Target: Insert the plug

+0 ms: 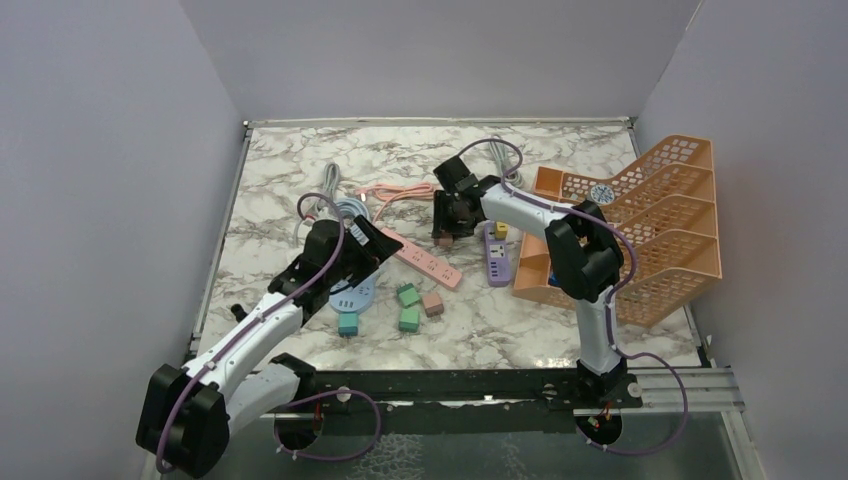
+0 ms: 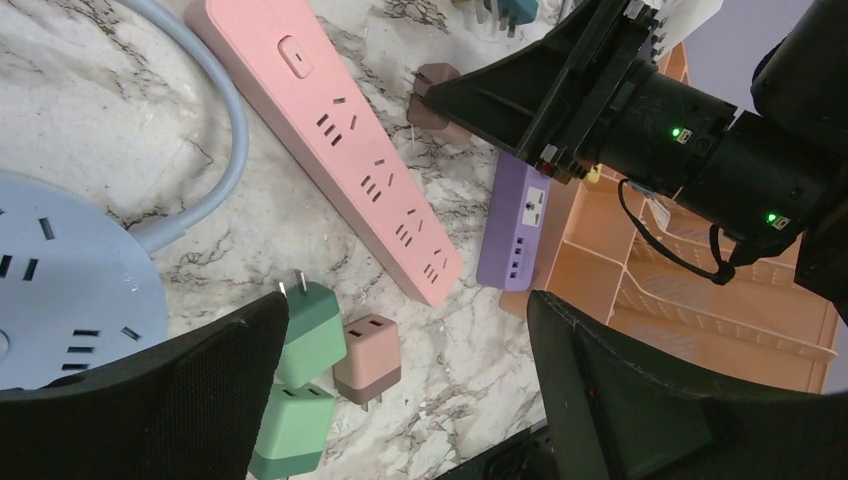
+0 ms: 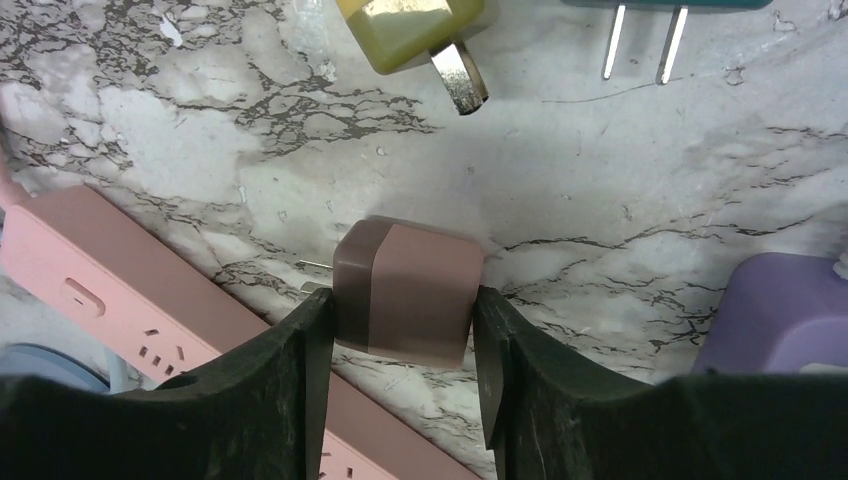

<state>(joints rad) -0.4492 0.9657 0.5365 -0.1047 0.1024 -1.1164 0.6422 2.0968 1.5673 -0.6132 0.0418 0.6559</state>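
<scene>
**Right gripper (image 1: 445,232) clamps the small mauve-brown plastic cube plug (image 1: 445,241)**

From above, the plug sits on the marble-patterned table (image 1: 520,325), just beside the long pink plastic power strip (image 1: 425,258), so its sockets are close at hand. The left gripper (image 1: 372,250) hovers nearby. The left wrist view shows its jaws spread wide and empty above the spare green and pink plugs (image 2: 310,330). At the right wrist, both fingers (image 3: 300,370) press the plug's sides. Whether it has left the table, I cannot tell.

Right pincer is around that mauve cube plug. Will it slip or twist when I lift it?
The mauve plug looks like a rigid, smooth-sided block, so it may slide a little between the right pincer's fingers. It is small and cordless, so probably light. Flat sides sit against both fingers, so twisting seems unlikely.
</scene>
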